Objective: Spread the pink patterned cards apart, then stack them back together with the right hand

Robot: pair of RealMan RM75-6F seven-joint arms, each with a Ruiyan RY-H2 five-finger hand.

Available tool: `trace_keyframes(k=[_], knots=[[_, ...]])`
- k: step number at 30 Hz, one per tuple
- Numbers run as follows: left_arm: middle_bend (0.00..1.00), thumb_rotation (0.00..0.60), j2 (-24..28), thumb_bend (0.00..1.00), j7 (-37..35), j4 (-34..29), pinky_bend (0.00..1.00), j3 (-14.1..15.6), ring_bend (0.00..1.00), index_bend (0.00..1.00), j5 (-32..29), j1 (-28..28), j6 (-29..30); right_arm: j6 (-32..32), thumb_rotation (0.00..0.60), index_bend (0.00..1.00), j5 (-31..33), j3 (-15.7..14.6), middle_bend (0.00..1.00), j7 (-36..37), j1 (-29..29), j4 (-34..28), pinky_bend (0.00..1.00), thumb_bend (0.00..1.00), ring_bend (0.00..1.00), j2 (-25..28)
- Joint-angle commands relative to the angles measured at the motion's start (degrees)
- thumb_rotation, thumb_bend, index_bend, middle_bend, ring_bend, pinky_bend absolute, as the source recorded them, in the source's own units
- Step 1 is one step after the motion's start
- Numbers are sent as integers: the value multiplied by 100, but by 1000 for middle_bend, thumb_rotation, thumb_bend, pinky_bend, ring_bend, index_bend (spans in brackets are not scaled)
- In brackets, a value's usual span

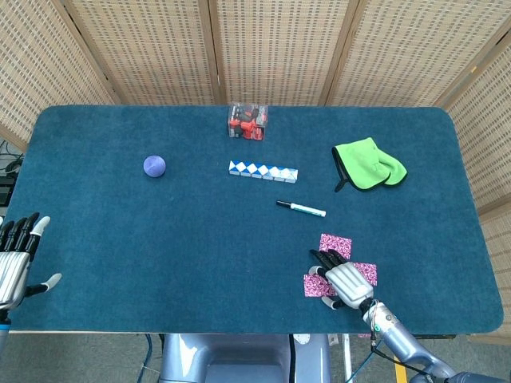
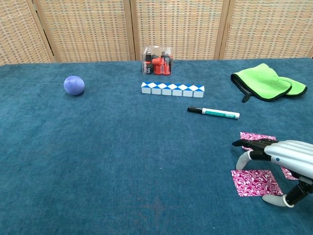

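Observation:
Three pink patterned cards lie spread apart near the table's front right. The far card (image 1: 335, 243) (image 2: 257, 137) lies just beyond my right hand's fingertips. The near card (image 1: 313, 286) (image 2: 256, 182) lies by the thumb. The right card (image 1: 367, 274) (image 2: 289, 174) is partly hidden under the hand. My right hand (image 1: 342, 281) (image 2: 283, 155) arches palm down over the gap between them, fingers apart and holding nothing. My left hand (image 1: 16, 257) hovers at the table's front left corner, fingers apart and empty.
A black-capped marker (image 1: 301, 209) (image 2: 213, 112) lies just beyond the cards. Further back are a blue-and-white zigzag block strip (image 1: 263, 170), a clear box of red parts (image 1: 247, 121), a purple ball (image 1: 155, 165) and a green cloth (image 1: 369, 163). The table's front edge (image 1: 239, 331) is close behind the hand.

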Motion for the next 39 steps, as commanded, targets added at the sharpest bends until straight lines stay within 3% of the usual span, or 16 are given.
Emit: trace_keyframes(k=[1, 17, 29, 33, 39], knots=[[0, 600, 0, 0, -1, 0, 0, -1, 0, 0, -2, -1, -3, 11, 600, 503, -6, 2, 10, 10, -3, 1, 44, 363, 0, -4], [0, 600, 9, 0, 3, -16, 0, 1, 0, 0, -11, -4, -15, 52, 600, 504, 108, 165, 14, 102, 22, -77, 44, 363, 0, 63], [0, 600, 19, 0, -8, -22, 0, 5, 0, 0, -17, -4, -27, -117, 600, 504, 746, 743, 14, -81, 215, -64, 44, 363, 0, 110], [0, 600, 17, 0, -1, -26, 0, 4, 0, 0, -16, -5, -24, -331, 600, 504, 1173, 1002, 14, -328, 349, 129, 44, 363, 0, 49], [0, 600, 22, 0, -2, -31, 0, 3, 0, 0, -25, -8, -35, -599, 600, 504, 1609, 1162, 14, -630, 490, 499, 44, 363, 0, -72]])
